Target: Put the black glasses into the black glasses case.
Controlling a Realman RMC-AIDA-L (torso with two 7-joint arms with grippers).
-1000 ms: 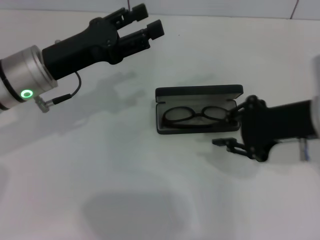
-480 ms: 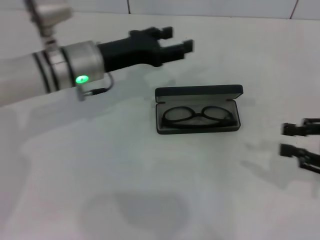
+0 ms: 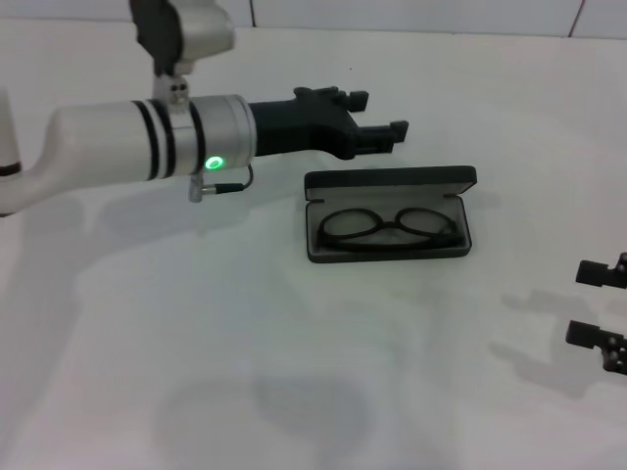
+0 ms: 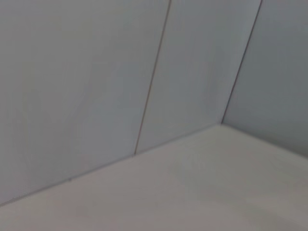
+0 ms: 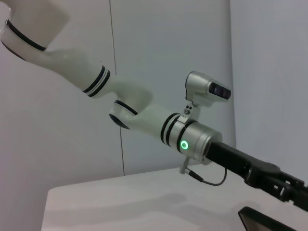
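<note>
The black glasses case (image 3: 389, 214) lies open in the middle of the table, lid propped up on its far side. Inside it rest the black glasses (image 3: 388, 225), lenses side by side on the grey lining. My left gripper (image 3: 380, 114) hovers open just behind the case's lid, reaching in from the left. At the right edge of the head view my right gripper (image 3: 600, 303) is open, well clear of the case. The right wrist view shows the left arm (image 5: 192, 139) and a corner of the case (image 5: 262, 220).
The white table (image 3: 196, 333) runs back to a tiled wall (image 4: 144, 72), which fills the left wrist view.
The right gripper has drawn back from the case's right end to the right edge. The left arm swung right and down, bringing its gripper close behind the case lid.
</note>
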